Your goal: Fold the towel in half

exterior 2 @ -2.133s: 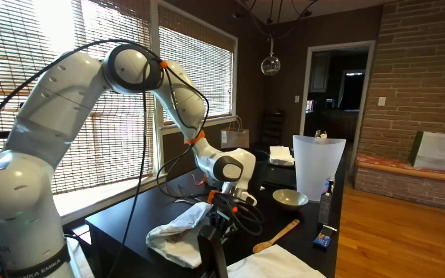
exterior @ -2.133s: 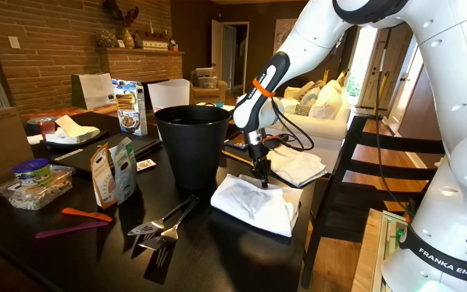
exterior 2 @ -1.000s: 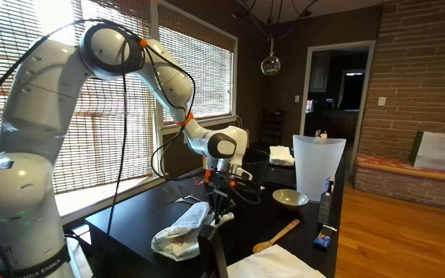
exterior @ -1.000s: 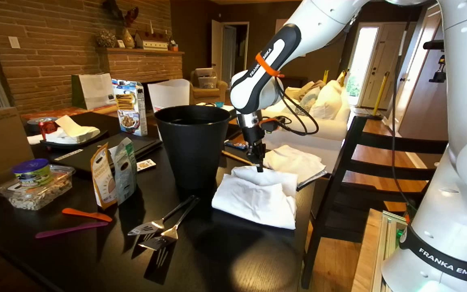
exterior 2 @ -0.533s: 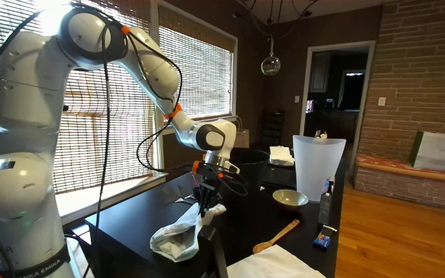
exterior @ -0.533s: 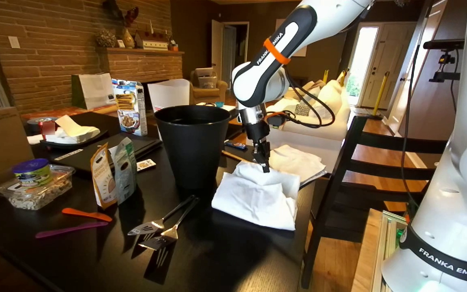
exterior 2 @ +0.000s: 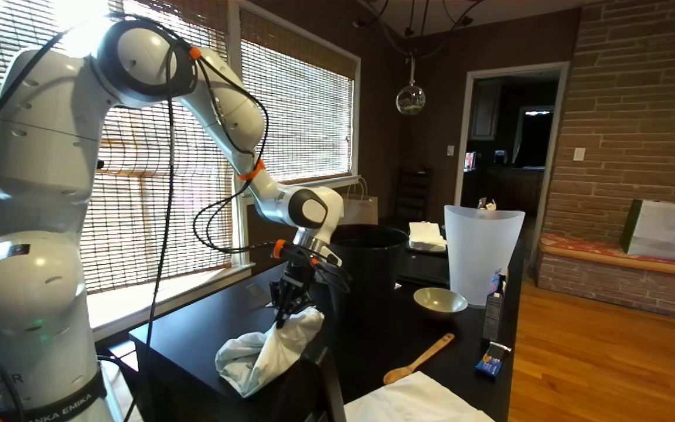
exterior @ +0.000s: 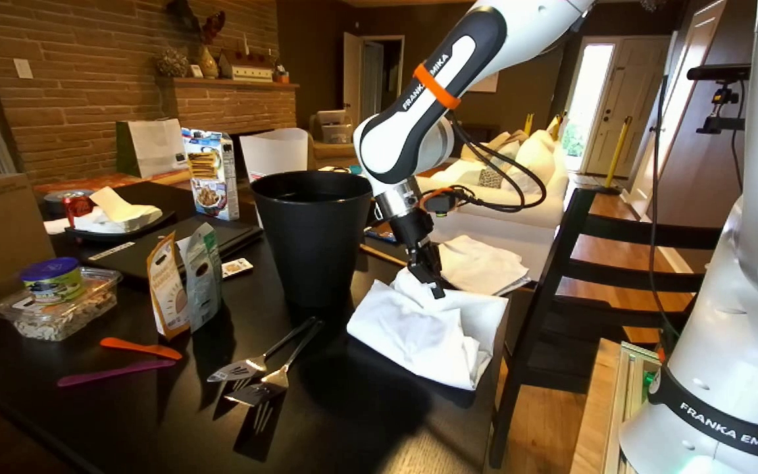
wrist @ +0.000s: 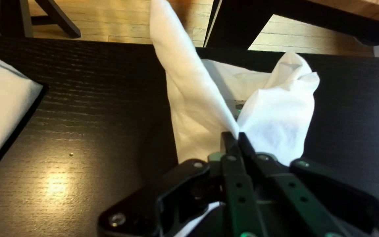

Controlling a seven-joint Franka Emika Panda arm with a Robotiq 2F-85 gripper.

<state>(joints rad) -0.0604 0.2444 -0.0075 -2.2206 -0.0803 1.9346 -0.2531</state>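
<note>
The white towel lies crumpled and partly folded near the table edge, beside the black bin. It also shows in an exterior view, with one edge pulled up into a ridge. In the wrist view the towel has a raised fold running to the fingertips, and a faint greyish patch lies on its right part. My gripper is shut on the towel's edge. In both exterior views the gripper is tilted and holds that edge above the rest of the towel. The towel's underside is hidden.
The black bin stands close beside the gripper. A second white folded cloth lies behind the towel. Metal spatulas lie in front of the bin. A black chair stands at the table edge. A wooden spoon and bowl are farther off.
The gripper rose from the towel's far edge with cloth in it, then moved over the towel toward the window side and tilted. The towel's held edge was lifted and drawn across with it.
</note>
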